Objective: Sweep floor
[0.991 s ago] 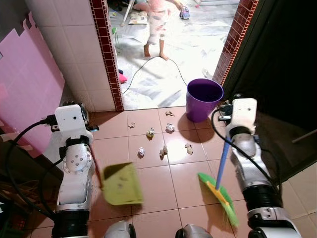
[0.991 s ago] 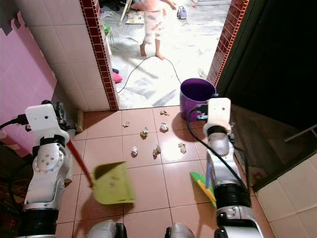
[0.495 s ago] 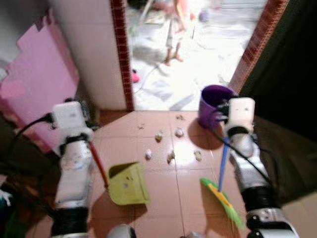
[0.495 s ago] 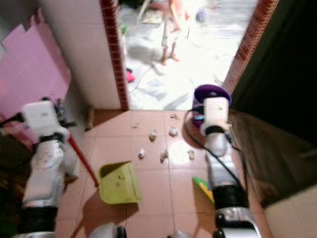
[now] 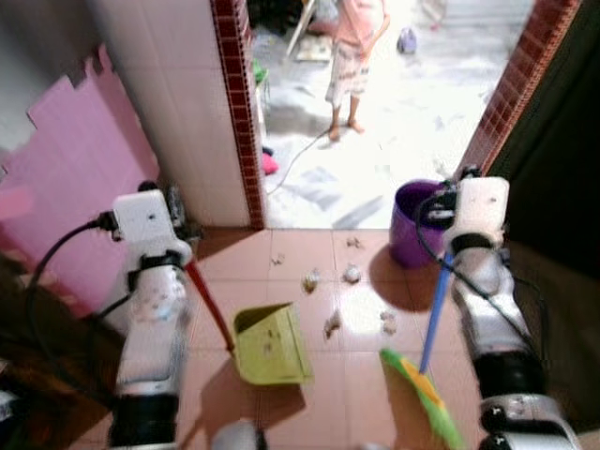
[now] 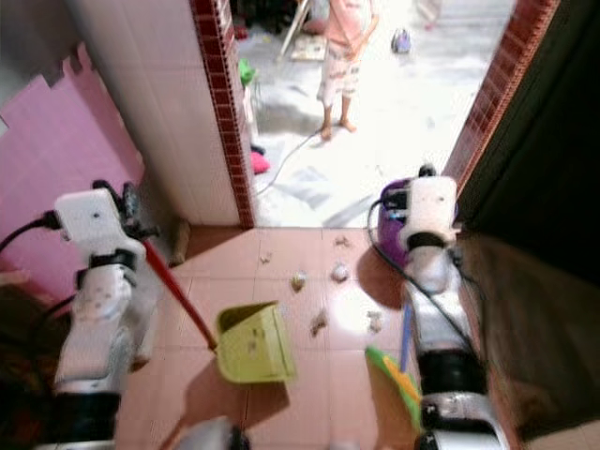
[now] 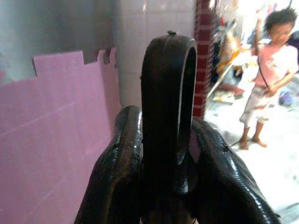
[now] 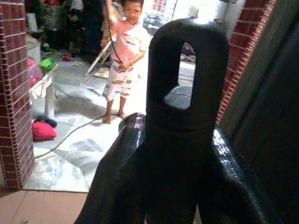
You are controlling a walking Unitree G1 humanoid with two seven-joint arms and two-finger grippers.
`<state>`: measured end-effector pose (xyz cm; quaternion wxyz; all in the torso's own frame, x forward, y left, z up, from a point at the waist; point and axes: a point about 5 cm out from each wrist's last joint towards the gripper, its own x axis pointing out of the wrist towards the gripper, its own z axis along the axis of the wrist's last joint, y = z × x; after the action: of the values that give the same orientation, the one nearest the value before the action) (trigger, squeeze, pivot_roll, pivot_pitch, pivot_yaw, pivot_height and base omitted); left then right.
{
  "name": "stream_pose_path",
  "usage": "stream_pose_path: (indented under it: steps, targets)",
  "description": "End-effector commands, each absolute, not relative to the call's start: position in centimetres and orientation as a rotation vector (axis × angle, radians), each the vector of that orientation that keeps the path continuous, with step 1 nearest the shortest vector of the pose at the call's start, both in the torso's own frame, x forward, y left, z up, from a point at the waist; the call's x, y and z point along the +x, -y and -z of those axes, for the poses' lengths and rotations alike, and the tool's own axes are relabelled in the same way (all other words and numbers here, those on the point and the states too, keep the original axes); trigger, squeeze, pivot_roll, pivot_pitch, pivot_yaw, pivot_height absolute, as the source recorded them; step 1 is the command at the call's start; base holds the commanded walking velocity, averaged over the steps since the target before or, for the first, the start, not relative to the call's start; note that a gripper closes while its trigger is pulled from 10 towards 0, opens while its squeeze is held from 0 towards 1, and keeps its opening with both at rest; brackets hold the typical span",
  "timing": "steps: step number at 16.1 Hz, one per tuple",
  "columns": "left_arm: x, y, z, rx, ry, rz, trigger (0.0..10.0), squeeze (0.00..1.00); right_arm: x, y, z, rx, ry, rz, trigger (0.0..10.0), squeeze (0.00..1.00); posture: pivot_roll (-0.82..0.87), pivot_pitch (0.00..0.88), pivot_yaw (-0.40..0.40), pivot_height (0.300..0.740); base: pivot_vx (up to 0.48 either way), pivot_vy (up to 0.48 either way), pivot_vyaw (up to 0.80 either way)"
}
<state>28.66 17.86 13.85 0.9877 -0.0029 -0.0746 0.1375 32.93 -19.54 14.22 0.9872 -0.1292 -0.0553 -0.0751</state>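
Now, the scene in lines:

Paper scraps: small crumpled pieces (image 5: 332, 323) lie scattered on the brown floor tiles (image 5: 309, 412), between the dustpan and the purple bin.

Broom: blue handle, green head (image 5: 424, 398) resting on the tiles at the robot's right, near the scraps but apart from them.

Dustpan: yellow-green pan (image 5: 270, 344) with a red handle, mouth turned to the scraps, low over the tiles or on them; I cannot tell which.

Right gripper (image 8: 180, 154): fingers closed around the black end of the broom handle.

Left gripper (image 7: 166, 158): fingers closed around the looped black end of the dustpan handle.

Purple bin (image 5: 415, 223): stands at the doorway, just beside the broom handle and the right arm.

Risk: a wide stroke may knock the bin, or push scraps over the threshold onto the pale floor; the cable (image 5: 305, 155) lying there could catch the bristles.

Person (image 5: 353, 58): stands beyond the doorway, well apart, but could walk in.

Room: brick-edged wall (image 5: 236, 103) closes the left side, a dark door the right; the open tiles are mostly in front.
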Motion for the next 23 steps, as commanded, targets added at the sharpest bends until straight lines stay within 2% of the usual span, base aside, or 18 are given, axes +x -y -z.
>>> stream_pose_path:
  steps: [1, 10, 14, 19, 23]
  targets:
    - [28.7, -17.9, -15.7, 0.033, 0.23, -0.274, 10.0, 0.0, 33.0, 20.4, -16.1, -0.318, 0.178, 0.188, 10.0, 0.0, -0.08, 0.0, 0.035, 0.74, 0.285, 0.0, 0.0]
    - [28.2, -18.2, -15.7, 0.049, 0.224, -0.273, 10.0, 0.0, 31.8, 22.5, -16.0, -0.389, 0.08, 0.257, 10.0, 0.0, -0.08, 0.0, 0.017, 0.74, 0.278, 0.0, 0.0]
    - [28.3, -17.7, -15.9, 0.041, 0.235, -0.245, 10.0, 0.0, 32.4, 21.0, -16.3, -0.281, 0.135, 0.174, 10.0, 0.0, -0.08, 0.0, 0.021, 0.74, 0.425, 0.0, 0.0]
    - [28.4, -17.5, -15.7, 0.031, 0.225, -0.238, 10.0, 0.0, 32.7, 19.8, -16.2, -0.25, 0.15, 0.128, 10.0, 0.0, -0.08, 0.0, 0.022, 0.74, 0.48, 0.0, 0.0]
    - [28.3, -17.3, -15.5, 0.031, 0.216, -0.22, 10.0, 0.0, 32.9, 19.8, -16.5, -0.262, 0.168, 0.135, 10.0, 0.0, -0.08, 0.0, 0.026, 0.74, 0.4, 0.0, 0.0]
